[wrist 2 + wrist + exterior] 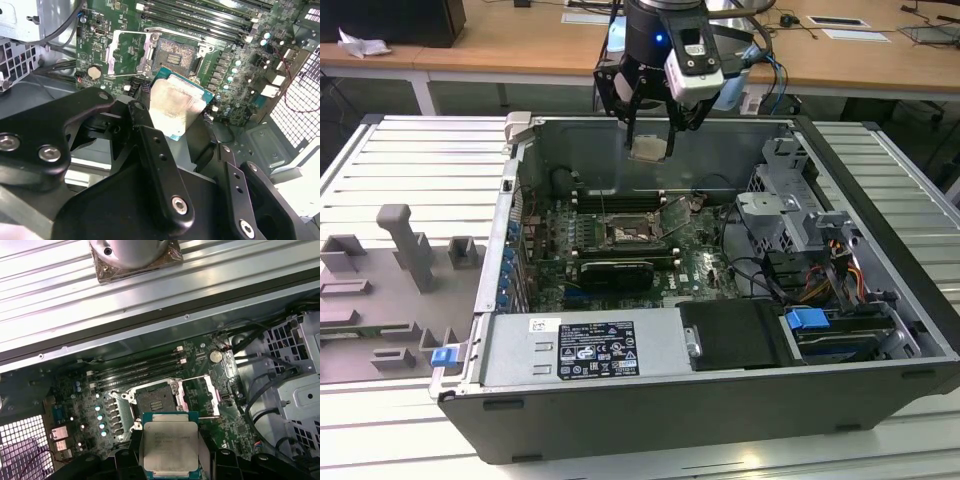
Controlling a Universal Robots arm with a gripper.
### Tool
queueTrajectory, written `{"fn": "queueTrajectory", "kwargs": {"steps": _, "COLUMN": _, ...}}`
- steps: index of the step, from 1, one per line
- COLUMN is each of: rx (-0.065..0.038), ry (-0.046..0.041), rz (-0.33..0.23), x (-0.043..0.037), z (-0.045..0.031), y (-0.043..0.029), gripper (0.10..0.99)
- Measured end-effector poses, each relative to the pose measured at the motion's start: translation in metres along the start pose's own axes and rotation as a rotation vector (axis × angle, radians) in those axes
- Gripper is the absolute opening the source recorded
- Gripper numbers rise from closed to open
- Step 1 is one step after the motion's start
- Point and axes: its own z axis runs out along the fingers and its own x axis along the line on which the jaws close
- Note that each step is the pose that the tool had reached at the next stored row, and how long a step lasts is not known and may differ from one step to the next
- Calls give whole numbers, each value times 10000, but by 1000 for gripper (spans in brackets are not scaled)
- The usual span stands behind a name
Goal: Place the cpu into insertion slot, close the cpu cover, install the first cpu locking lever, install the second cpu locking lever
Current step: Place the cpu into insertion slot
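My gripper (pixel 650 138) hangs over the open computer case, shut on the cpu (pixel 648 148), a flat square chip with a pale metal top. In both wrist views the cpu (pixel 175 107) (pixel 170 445) sits between black fingers (pixel 150 145), well above the board. The insertion slot (pixel 625 235) (pixel 172 55) (pixel 154 402) lies bare below it, a dark square ringed by silver. Beside the slot the cpu cover (pixel 127 52) (pixel 200 395) is swung open on its hinge.
Long black memory slots (pixel 620 200) run behind the socket and a black expansion card (pixel 615 272) lies in front. A grey labelled box (pixel 585 350) and a drive cage (pixel 785 210) with cables flank the board. A grey fixture (pixel 400 260) stands at the exterior view's left.
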Motion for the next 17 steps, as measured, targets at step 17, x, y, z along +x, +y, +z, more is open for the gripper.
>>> {"fn": "queueTrajectory", "kwargs": {"steps": 17, "rx": -11, "ry": -53, "rz": 590, "x": 0, "z": 1, "y": 0, "gripper": 525}}
